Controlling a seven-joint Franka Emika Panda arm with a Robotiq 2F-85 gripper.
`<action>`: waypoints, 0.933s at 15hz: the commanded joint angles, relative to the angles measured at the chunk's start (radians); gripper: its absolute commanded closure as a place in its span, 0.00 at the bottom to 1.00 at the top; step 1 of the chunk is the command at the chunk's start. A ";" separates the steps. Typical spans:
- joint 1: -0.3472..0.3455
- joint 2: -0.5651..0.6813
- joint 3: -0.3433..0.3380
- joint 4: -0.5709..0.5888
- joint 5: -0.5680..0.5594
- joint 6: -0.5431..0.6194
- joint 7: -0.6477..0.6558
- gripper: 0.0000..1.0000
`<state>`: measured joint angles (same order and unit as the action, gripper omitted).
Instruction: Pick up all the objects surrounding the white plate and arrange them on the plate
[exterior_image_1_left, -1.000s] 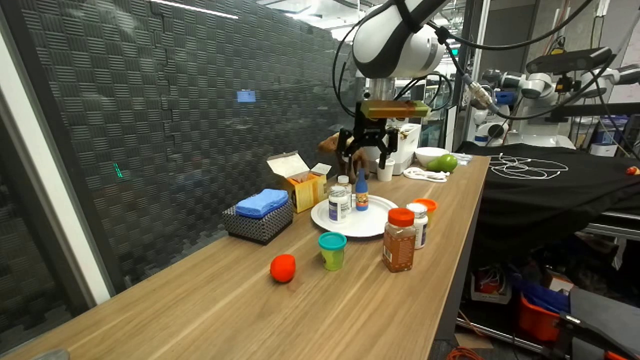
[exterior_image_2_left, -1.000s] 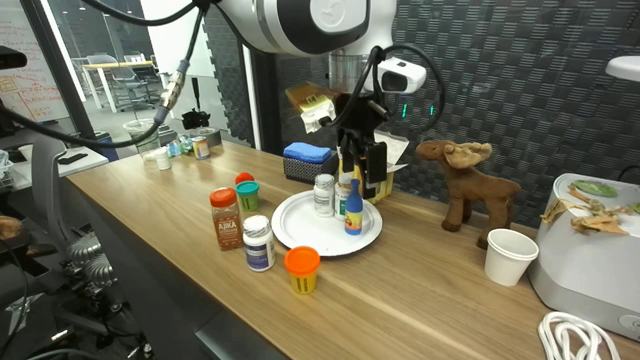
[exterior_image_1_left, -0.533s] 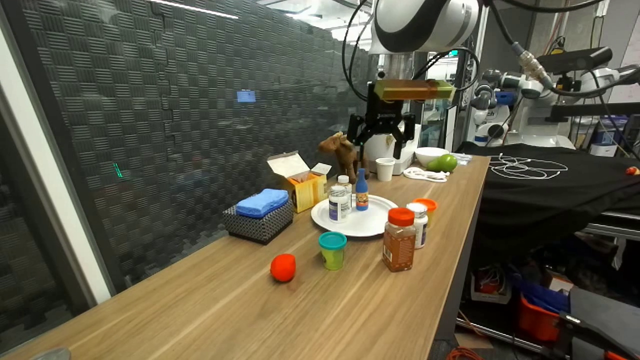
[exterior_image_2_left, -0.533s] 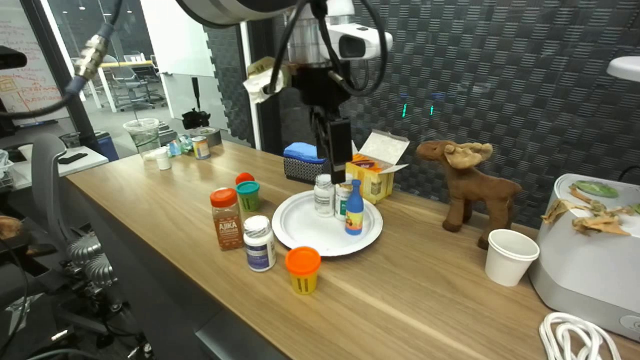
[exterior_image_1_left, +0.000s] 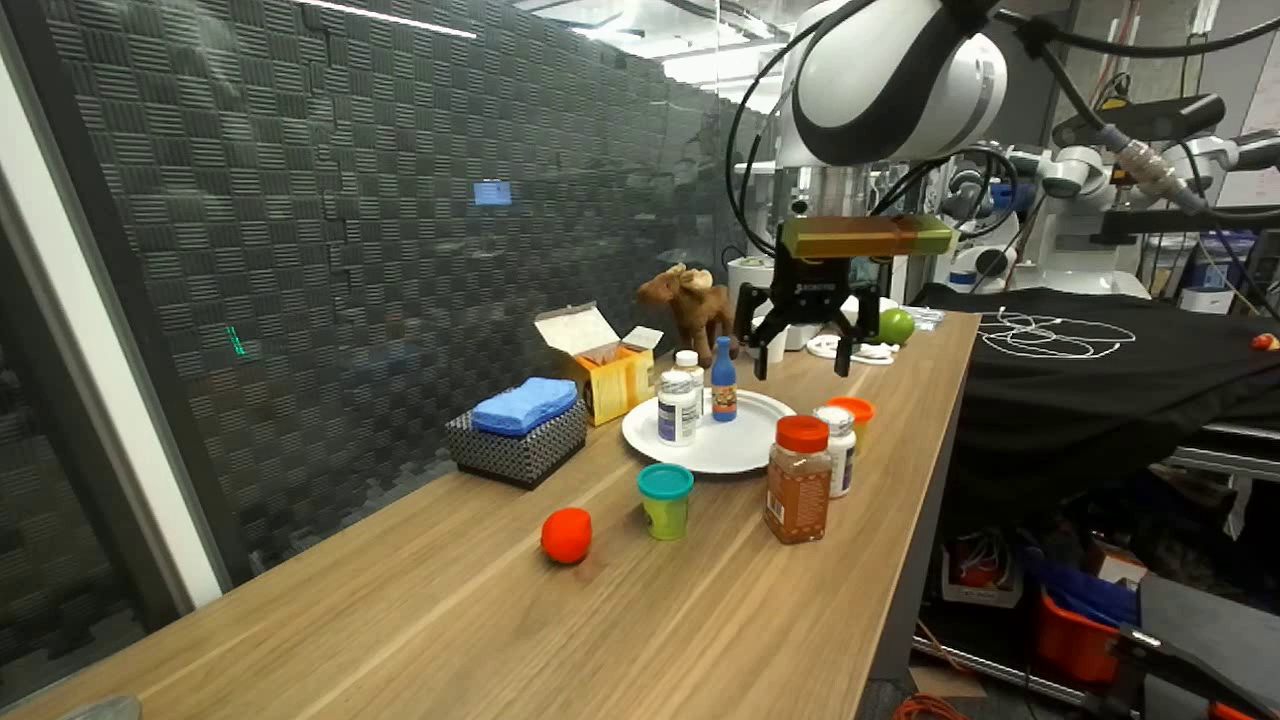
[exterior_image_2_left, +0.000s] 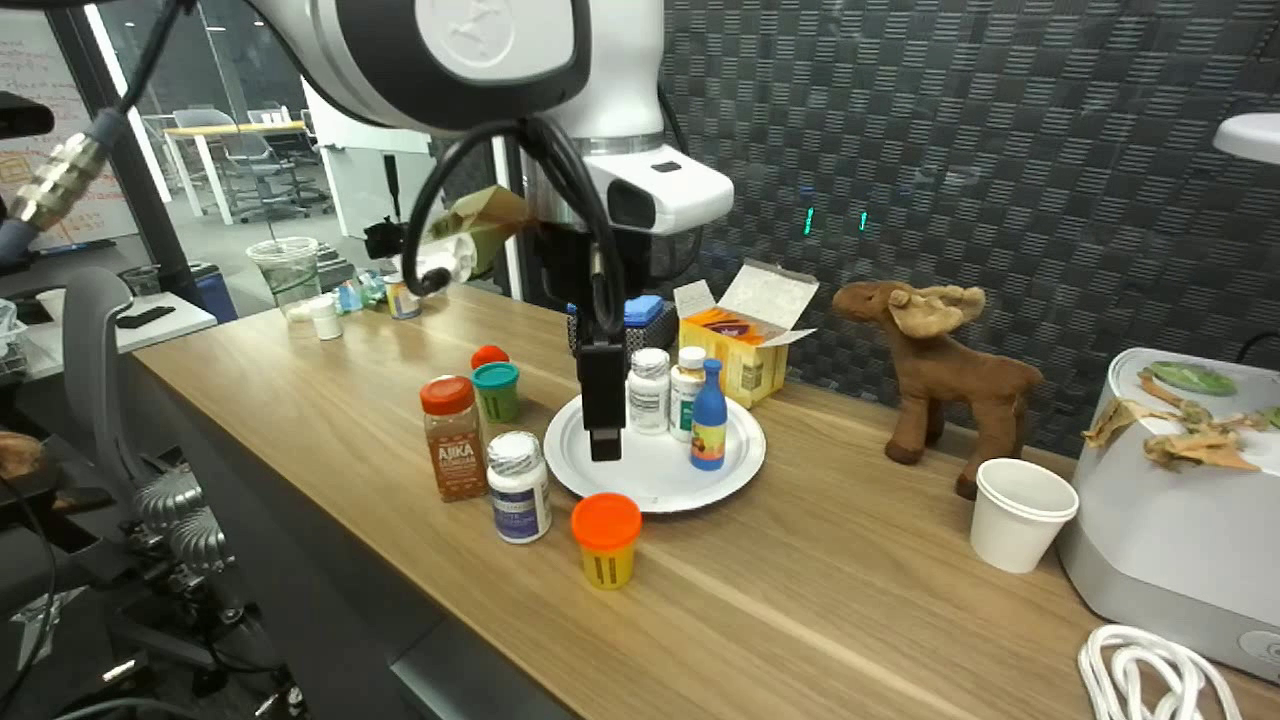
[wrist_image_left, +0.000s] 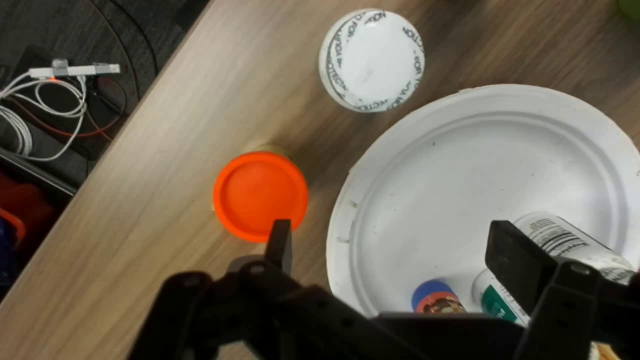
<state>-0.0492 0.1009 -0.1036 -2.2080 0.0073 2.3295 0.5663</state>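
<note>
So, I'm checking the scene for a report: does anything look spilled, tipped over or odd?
Mainly what look like withered leaves on top of the white appliance in an exterior view: plant scraps seem an odd thing to keep there. No spill shows, and the three bottles on the plate stand upright.

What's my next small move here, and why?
Perhaps slide the open gripper toward the orange-lidded tub before lowering: that tub isn't on the plate yet, and in the wrist view one finger overlaps the tub's edge.
</note>
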 joint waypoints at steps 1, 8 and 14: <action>-0.013 0.003 -0.015 -0.034 0.029 0.061 0.059 0.00; -0.014 -0.035 -0.044 -0.110 -0.036 0.087 0.187 0.00; -0.019 -0.032 -0.042 -0.138 -0.048 0.083 0.205 0.00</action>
<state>-0.0676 0.1063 -0.1429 -2.3066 -0.0174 2.3870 0.7419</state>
